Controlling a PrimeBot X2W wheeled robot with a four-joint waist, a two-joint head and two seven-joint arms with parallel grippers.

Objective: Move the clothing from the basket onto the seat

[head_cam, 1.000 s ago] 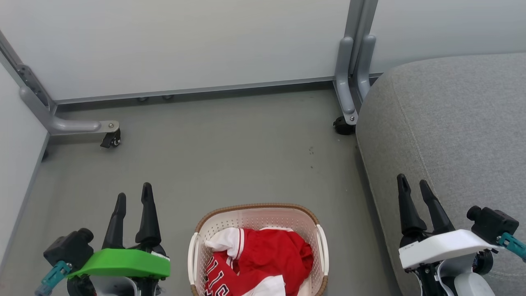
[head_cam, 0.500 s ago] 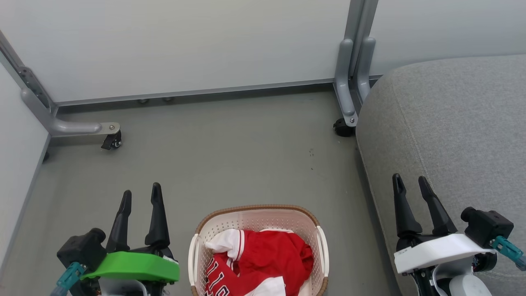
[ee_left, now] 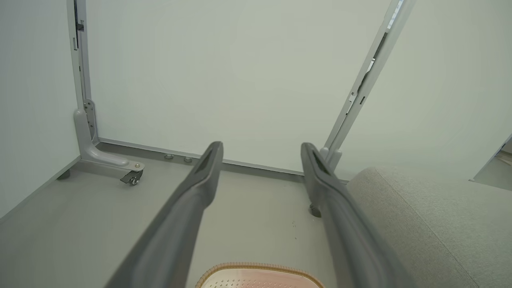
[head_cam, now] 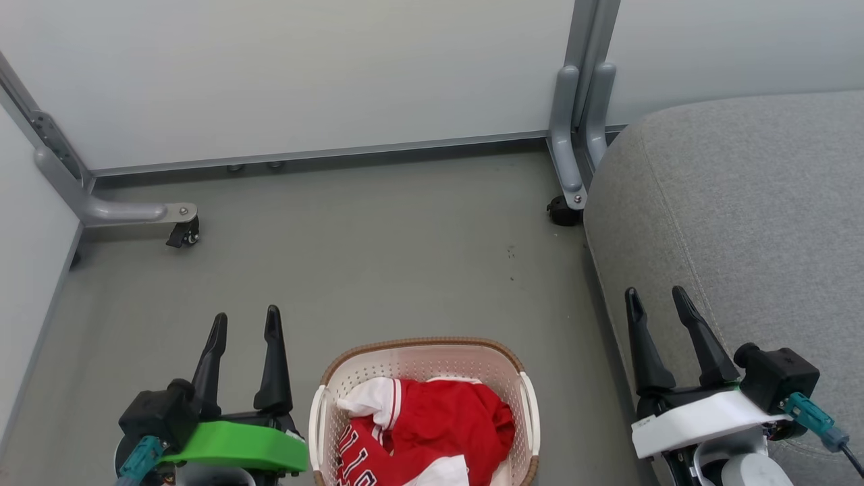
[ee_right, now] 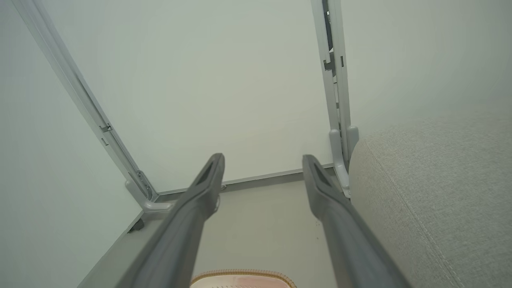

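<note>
**Clothing in the basket, both claws wide open and empty**

In the basket (head_cam: pixel 418 342), at the near middle of the floor (head_cam: pixel 378 243): the clothing (head_cam: pixel 449 418), crumpled red fabric with white trim, black-and-white lettering at the near left of the pile. Heaped below the brown rim and filling most of the cream perforated tub. Near end of both cut off by the bottom edge of the head view.

Just left of the basket, the left claw (head_cam: pixel 246 316): two long dark fingers spread wide apart, pointing toward the far wall, gripping nothing, clear of the rim. Behind the fingers, a green cover (head_cam: pixel 236 445) over the wrist. In the left wrist view, bare floor between the fingers, with the far curve of the basket's rim low at the bottom edge.

Right of the basket, the right claw (head_cam: pixel 655 294): fingers likewise spread wide, empty, set over the left edge of the seat (head_cam: pixel 756 202). Touching the cushion or hanging above it: cannot tell. Behind them, a white cover (head_cam: pixel 702 415) over that wrist.

Seat itself: a large light grey cushion with a stitched seam, taking up the right side from near to far. Between basket and seat, a strip of floor.

On the far side, pale panels (head_cam: pixel 304 67) in a grey frame. Upright post (head_cam: pixel 580 101) by the seat's far left corner, black caster (head_cam: pixel 561 210) at its foot. At the far left, a second caster (head_cam: pixel 182 236) under a grey bracket.
</note>
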